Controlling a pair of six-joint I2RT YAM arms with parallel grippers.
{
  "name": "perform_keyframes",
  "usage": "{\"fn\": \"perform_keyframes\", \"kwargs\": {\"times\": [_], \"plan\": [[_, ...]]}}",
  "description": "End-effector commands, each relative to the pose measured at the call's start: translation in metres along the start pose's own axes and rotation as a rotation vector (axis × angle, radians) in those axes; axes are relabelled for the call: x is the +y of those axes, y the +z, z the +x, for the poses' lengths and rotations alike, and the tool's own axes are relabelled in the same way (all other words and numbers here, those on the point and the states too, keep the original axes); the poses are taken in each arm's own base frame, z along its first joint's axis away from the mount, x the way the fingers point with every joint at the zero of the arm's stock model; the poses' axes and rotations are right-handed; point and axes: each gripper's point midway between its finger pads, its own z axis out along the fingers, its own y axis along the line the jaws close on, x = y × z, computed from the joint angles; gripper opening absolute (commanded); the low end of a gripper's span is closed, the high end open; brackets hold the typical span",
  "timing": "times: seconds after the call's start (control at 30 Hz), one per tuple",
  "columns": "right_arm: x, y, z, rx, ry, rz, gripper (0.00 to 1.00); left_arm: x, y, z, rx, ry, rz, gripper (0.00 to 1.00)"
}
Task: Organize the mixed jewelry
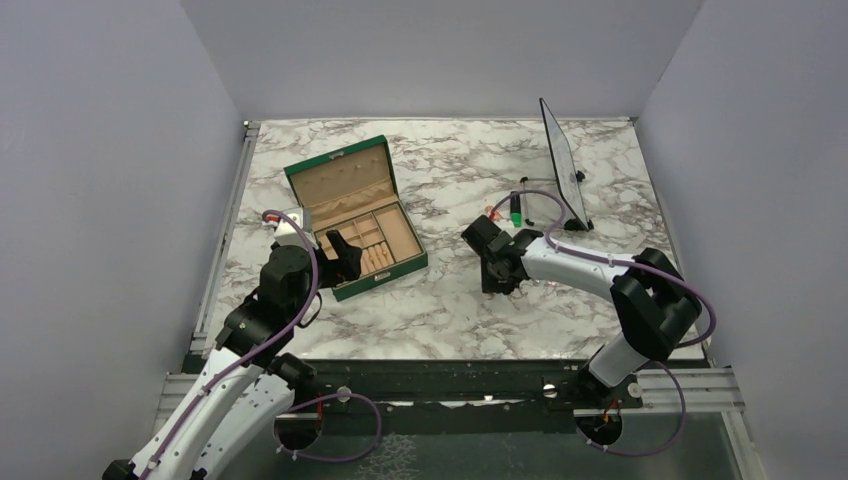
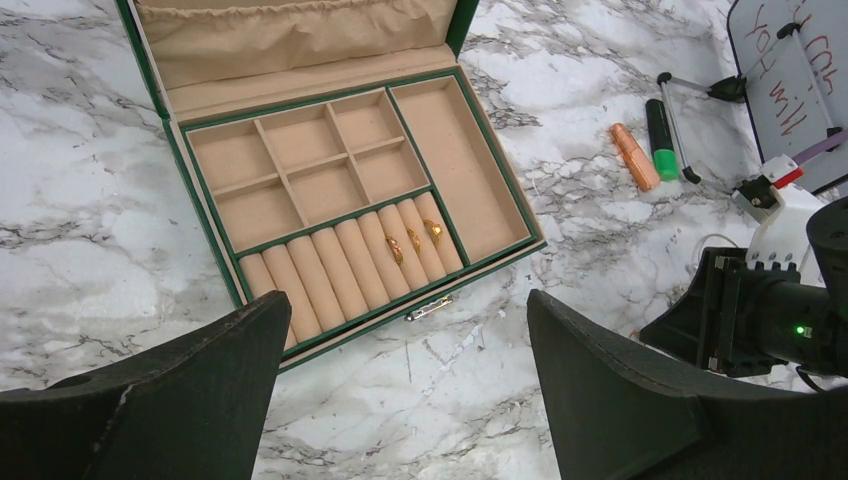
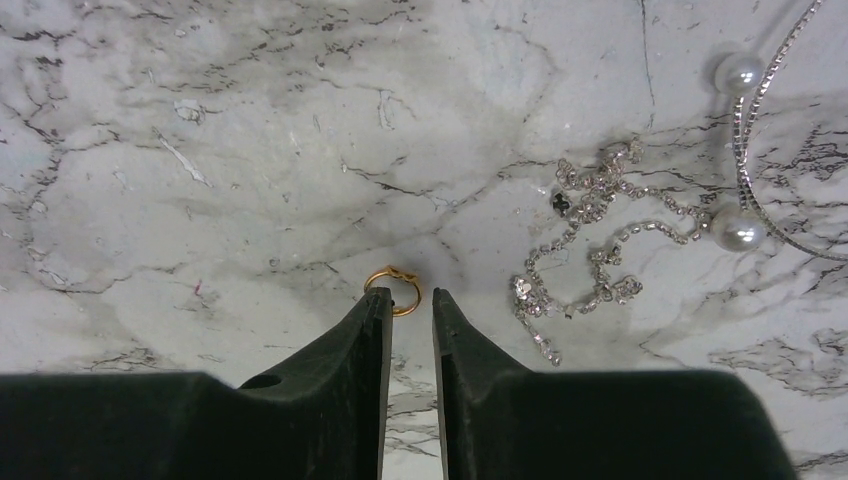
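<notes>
The green jewelry box (image 1: 372, 262) stands open at the left. In the left wrist view three gold rings (image 2: 414, 240) sit in its roll row (image 2: 330, 270). My left gripper (image 2: 408, 305) hangs wide open over the box's front edge, holding nothing. My right gripper (image 3: 410, 297) points down at the marble (image 3: 250, 180), its jaws a narrow gap apart. A gold ring (image 3: 396, 274) lies flat at its tips, partly hidden behind the left fingertip (image 3: 378, 305). To the right of it lie a sparkling silvery chain (image 3: 585, 235), two pearls (image 3: 738, 232) and a thin silvery band (image 3: 752, 140).
An orange cylinder (image 2: 635, 157) and a green-and-black marker (image 2: 661, 140) lie right of the box. A small whiteboard on a stand (image 1: 562, 160) is to the right of them. The right arm (image 1: 590, 270) stretches across the table's right half. Grey walls close in both sides.
</notes>
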Motion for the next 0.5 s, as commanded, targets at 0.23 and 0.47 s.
{"fn": "perform_keyframes", "kwargs": {"times": [0.23,0.47], "plan": [[-0.001,0.011,0.007,0.023,-0.048,-0.011,0.25,-0.003,0.002,-0.003,-0.015,0.001,0.018,0.89],[-0.003,0.025,0.004,-0.003,-0.065,0.002,0.26,-0.003,0.001,-0.002,-0.016,-0.002,0.02,0.89]]}}
